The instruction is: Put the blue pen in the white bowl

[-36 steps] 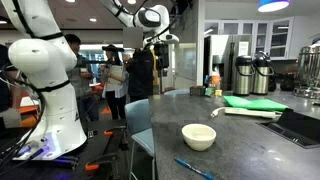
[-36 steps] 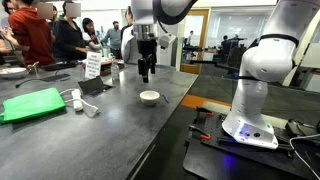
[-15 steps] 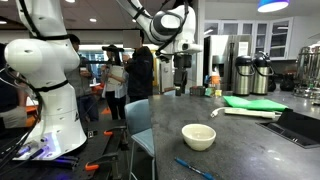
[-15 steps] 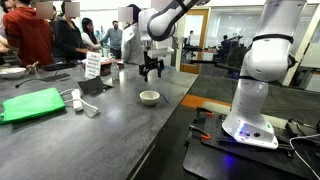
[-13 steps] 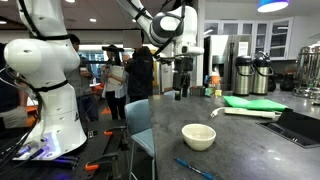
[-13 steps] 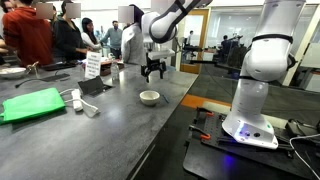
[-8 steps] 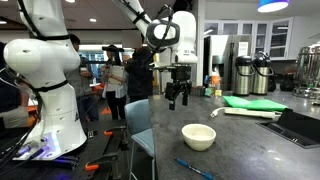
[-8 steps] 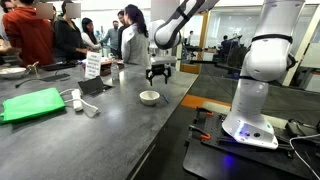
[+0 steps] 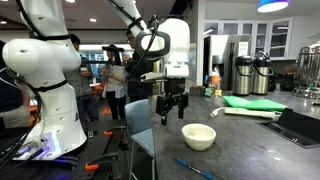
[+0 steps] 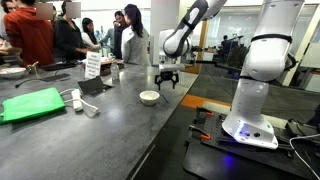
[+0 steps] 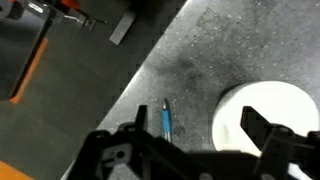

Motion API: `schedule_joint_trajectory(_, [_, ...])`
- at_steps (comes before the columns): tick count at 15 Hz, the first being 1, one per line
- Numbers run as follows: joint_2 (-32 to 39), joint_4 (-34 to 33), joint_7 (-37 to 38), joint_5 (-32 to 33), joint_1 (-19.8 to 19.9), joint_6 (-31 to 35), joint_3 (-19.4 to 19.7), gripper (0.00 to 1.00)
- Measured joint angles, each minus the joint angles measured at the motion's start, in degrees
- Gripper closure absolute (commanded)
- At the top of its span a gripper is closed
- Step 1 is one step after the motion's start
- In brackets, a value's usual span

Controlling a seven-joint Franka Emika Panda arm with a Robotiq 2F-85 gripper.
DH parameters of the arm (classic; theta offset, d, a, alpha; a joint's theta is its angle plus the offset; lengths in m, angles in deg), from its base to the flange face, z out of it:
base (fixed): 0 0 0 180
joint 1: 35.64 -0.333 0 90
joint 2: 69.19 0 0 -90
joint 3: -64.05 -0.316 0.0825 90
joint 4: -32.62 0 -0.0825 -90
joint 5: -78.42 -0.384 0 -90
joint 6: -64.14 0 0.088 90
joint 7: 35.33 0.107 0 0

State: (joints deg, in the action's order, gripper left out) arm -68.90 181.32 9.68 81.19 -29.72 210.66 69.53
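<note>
The blue pen (image 9: 194, 169) lies flat on the dark grey table near its front edge. In the wrist view the pen (image 11: 166, 121) lies left of the white bowl (image 11: 268, 113). The bowl (image 9: 198, 136) is small, round and empty, and also shows in an exterior view (image 10: 149, 97). My gripper (image 9: 173, 112) hangs open and empty above the table, beside the bowl, and shows in an exterior view (image 10: 166, 82). In the wrist view my open fingers (image 11: 195, 135) straddle the gap between pen and bowl.
A flat green sheet (image 10: 32, 104) and a white cable (image 10: 82, 102) lie on the table. Thermos jugs (image 9: 250, 75) and a laptop (image 9: 300, 126) stand further along it. People stand behind. The table edge (image 11: 120, 100) runs close to the pen.
My gripper has come down and swung from high behind the bowl toward the table edge, now hanging low beside the bowl. Bowl and pen have not moved.
</note>
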Motion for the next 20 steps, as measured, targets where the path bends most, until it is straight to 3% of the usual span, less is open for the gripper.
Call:
schedule_joint_trajectory(3, [-0.3, 2.79, 0.43, 3.59, 0.41, 0.09, 0.54, 0.0])
schedule_joint_trajectory(13, [-0.5, 2.42, -0.07, 3.63, 0.61, 0.09, 0.68, 0.0])
schedule_joint_trajectory(20, [2.95, -1.11, -14.25, -5.0, 5.14, 1.71, 5.41, 0.0])
